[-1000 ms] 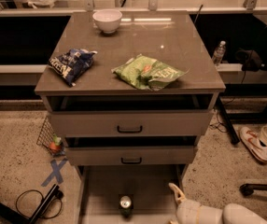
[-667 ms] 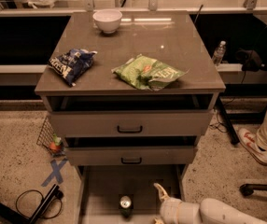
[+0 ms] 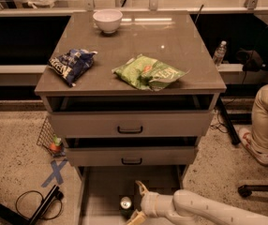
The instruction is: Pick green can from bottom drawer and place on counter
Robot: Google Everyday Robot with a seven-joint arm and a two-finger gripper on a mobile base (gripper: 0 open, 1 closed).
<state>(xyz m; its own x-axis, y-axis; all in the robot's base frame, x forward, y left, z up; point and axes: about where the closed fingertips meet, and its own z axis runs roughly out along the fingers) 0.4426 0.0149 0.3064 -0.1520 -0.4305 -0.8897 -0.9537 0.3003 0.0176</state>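
The green can (image 3: pixel 125 205) stands upright on the floor of the pulled-out bottom drawer (image 3: pixel 99 196), silver top up. My gripper (image 3: pixel 138 203) reaches in from the lower right and is open, one finger (image 3: pixel 141 188) above-right of the can and the other (image 3: pixel 137 216) below-right, close beside the can. The white arm (image 3: pixel 204 210) runs off to the right. The counter (image 3: pixel 171 41) is the glossy top of the cabinet above.
On the counter lie a white bowl (image 3: pixel 107 20), a blue chip bag (image 3: pixel 71 64) and a green chip bag (image 3: pixel 149 72). Two upper drawers with black handles (image 3: pixel 130 130) stand slightly open above the bottom drawer. A person's leg (image 3: pixel 265 121) is at the right; cables and blue tape lie at the left.
My gripper and arm have moved left across the bottom drawer, from its right side to right beside the can. The can has not moved.
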